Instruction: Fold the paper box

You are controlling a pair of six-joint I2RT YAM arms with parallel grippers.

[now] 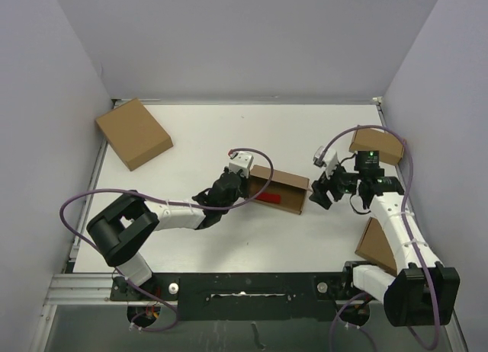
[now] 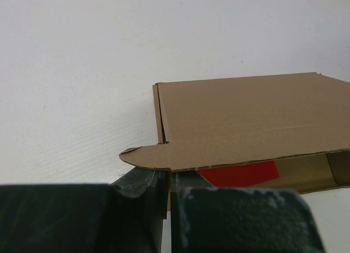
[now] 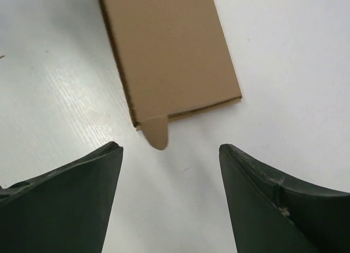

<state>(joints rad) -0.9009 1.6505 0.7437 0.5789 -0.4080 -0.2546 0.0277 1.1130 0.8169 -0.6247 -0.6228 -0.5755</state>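
The brown box (image 1: 280, 190) lies near the middle of the white table (image 1: 198, 139), partly folded, and its open side shows a red patch (image 2: 238, 173) inside. The left pincer (image 2: 167, 190) is pressed together on the box's left edge, just under a rounded tab (image 2: 143, 157). The right pincer (image 3: 169, 193) is spread wide and holds nothing, just off the box's right end and apart from it, while a second box (image 1: 133, 132) sits at the far left corner.
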